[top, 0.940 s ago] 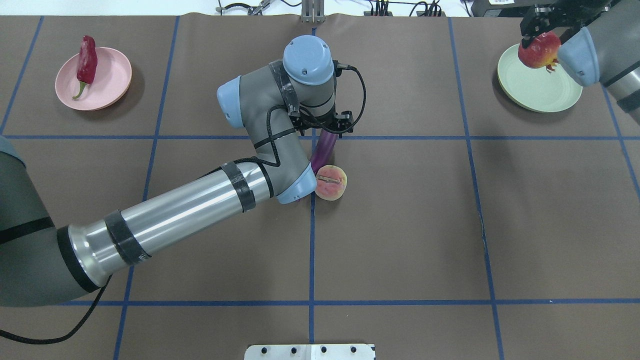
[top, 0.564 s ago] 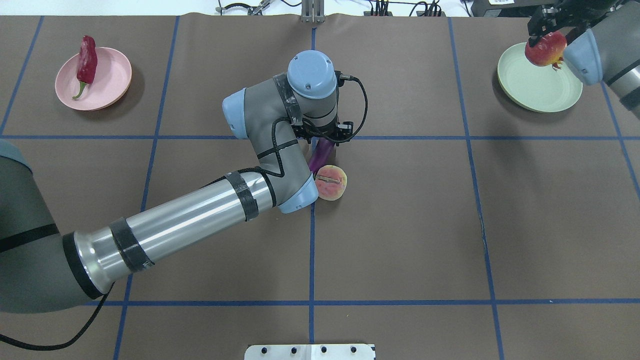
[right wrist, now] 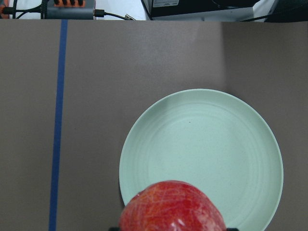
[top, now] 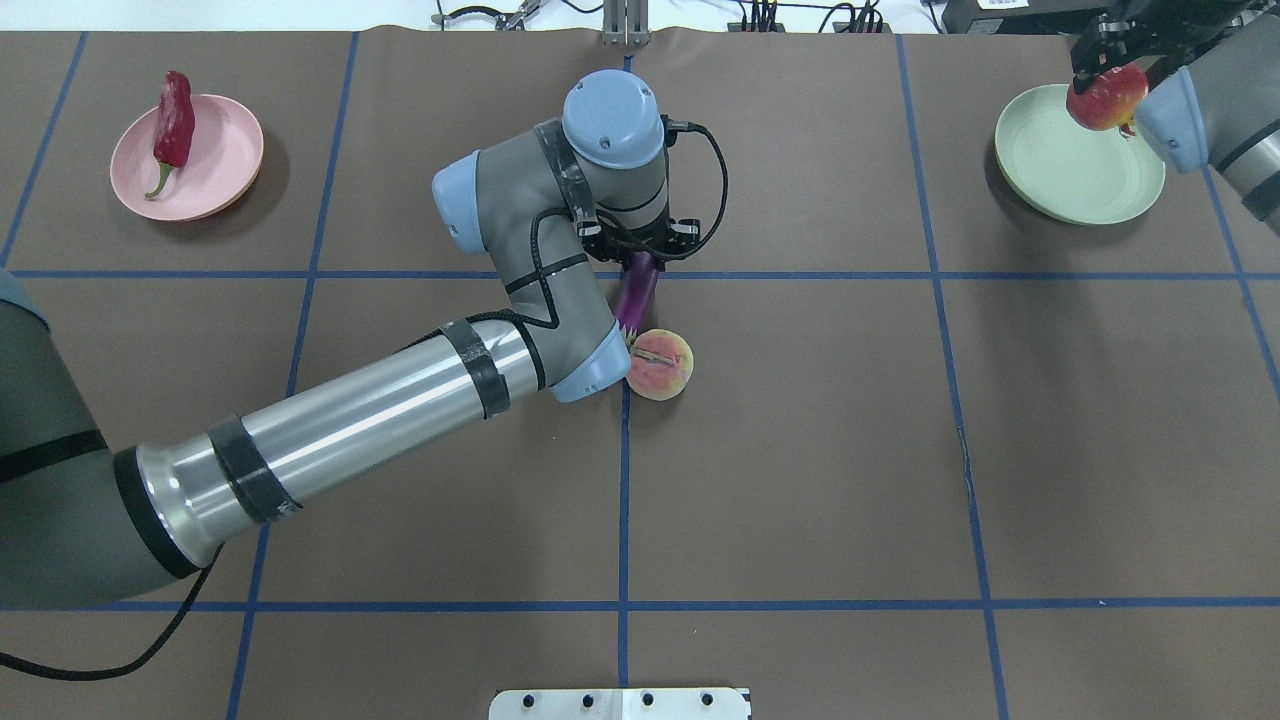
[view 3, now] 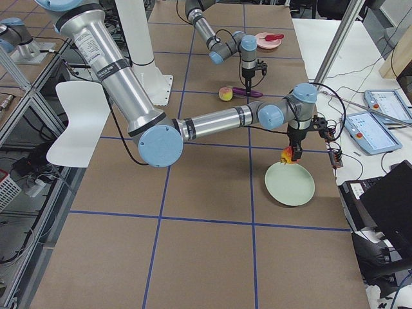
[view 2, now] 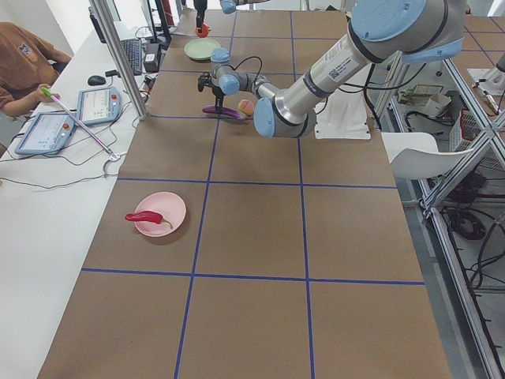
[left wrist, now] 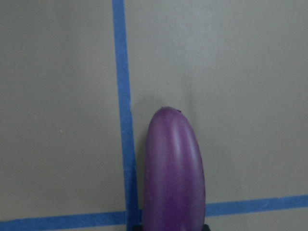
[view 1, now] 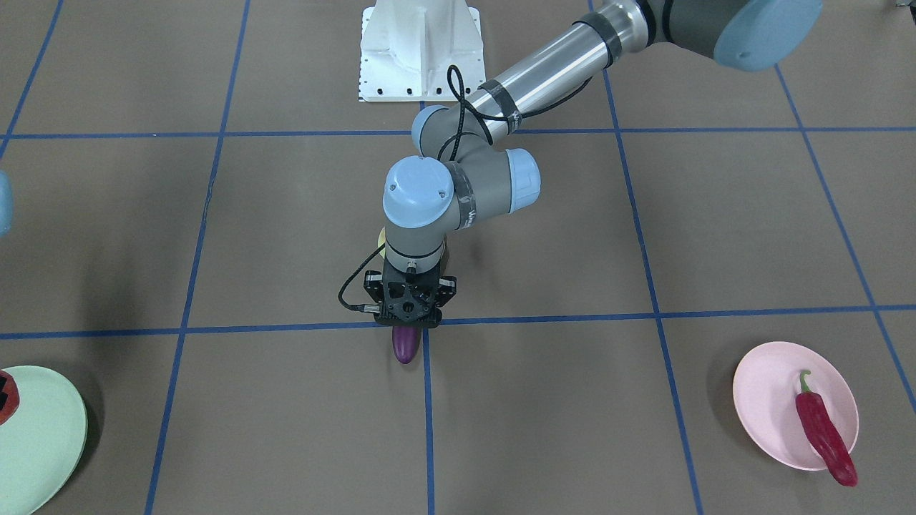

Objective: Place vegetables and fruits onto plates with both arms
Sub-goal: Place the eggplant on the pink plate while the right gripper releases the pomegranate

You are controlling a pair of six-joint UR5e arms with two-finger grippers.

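My left gripper (top: 640, 262) is shut on the purple eggplant (top: 636, 298) at the table's middle, low over the surface; the eggplant's rounded end fills the left wrist view (left wrist: 173, 173) and sticks out below the gripper (view 1: 408, 315) in the front view (view 1: 404, 345). The peach-like fruit (top: 660, 365) lies right beside the eggplant's other end. My right gripper (top: 1106, 72) is shut on the red-orange fruit (top: 1105, 97) and holds it above the far right rim of the mint green plate (top: 1060, 160), also seen from the right wrist (right wrist: 202, 144). The red chili (top: 173, 125) lies on the pink plate (top: 215, 150).
The white base block (view 1: 421, 50) stands at the robot's edge of the table. Blue tape lines (top: 960, 275) divide the brown table cover. Operators' tablets (view 2: 99, 104) lie on a side desk beyond the far edge.
My right gripper has carried the red-orange fruit a little farther right and toward the plate's far rim. My left wrist has shifted slightly, and the eggplant has moved a little to the left.
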